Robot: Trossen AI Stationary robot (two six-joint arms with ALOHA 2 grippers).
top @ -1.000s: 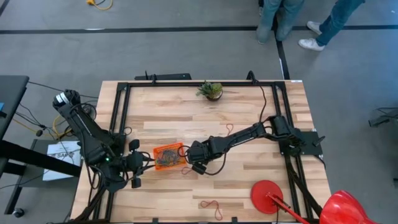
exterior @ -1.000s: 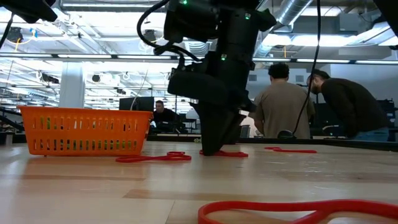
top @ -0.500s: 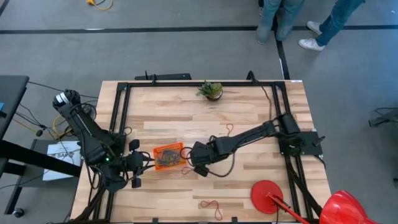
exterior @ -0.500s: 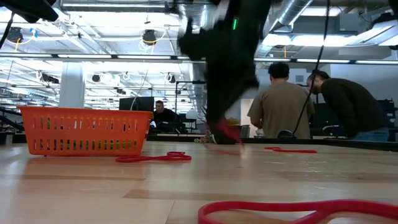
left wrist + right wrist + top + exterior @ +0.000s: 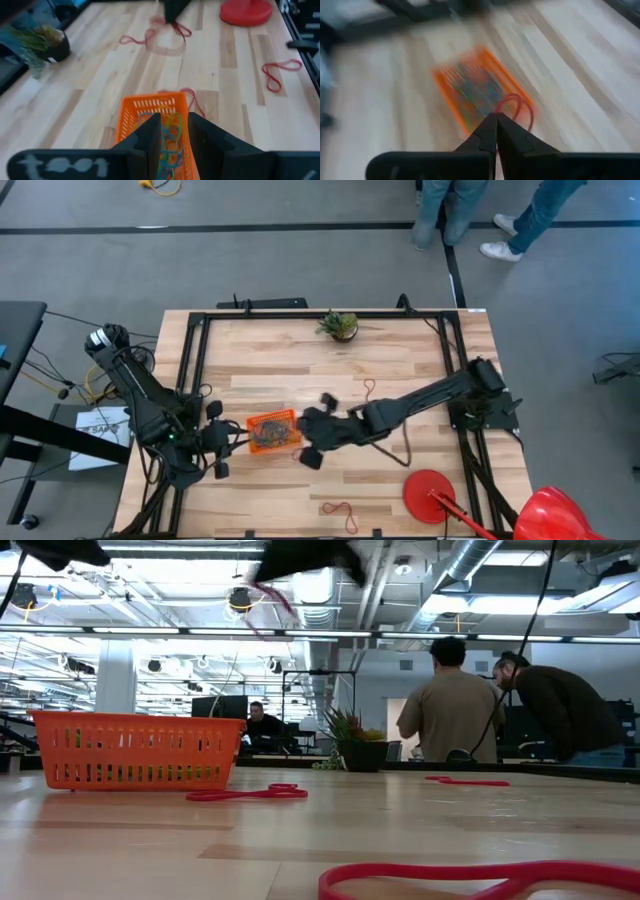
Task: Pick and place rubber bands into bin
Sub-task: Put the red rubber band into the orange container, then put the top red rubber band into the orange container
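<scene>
The orange mesh bin [image 5: 272,431] stands on the table left of centre and holds several coloured rubber bands [image 5: 170,132]. My right gripper [image 5: 306,446] is high above the table just right of the bin, blurred, shut on a red rubber band [image 5: 272,602]. In the right wrist view its fingers [image 5: 496,122] are closed over the bin [image 5: 480,90]. My left gripper [image 5: 224,443] waits at the bin's left end, its fingers [image 5: 152,135] slightly open above the bin's end. More red bands lie flat on the wood [image 5: 297,452] [image 5: 368,388] [image 5: 340,509]. My right gripper pinches the red rubber band at its upper end [image 5: 176,24] between the shut fingertips, which point down from above. The band is lifted clear of the table and trails slack below the fingers [image 5: 262,612]. Blur hides which part of the loop is held.
A red round disc [image 5: 429,492] lies near the right front corner, and a small potted plant [image 5: 340,325] stands at the far edge. A dark cable [image 5: 398,448] loops under my right arm. A black frame [image 5: 195,360] borders the table. People stand beyond the far edge [image 5: 455,705].
My right gripper has risen steeply from the table with a red band and shifted left toward the bin. The band, which lay flat on the wood, now hangs clear of the table below the fingers.
</scene>
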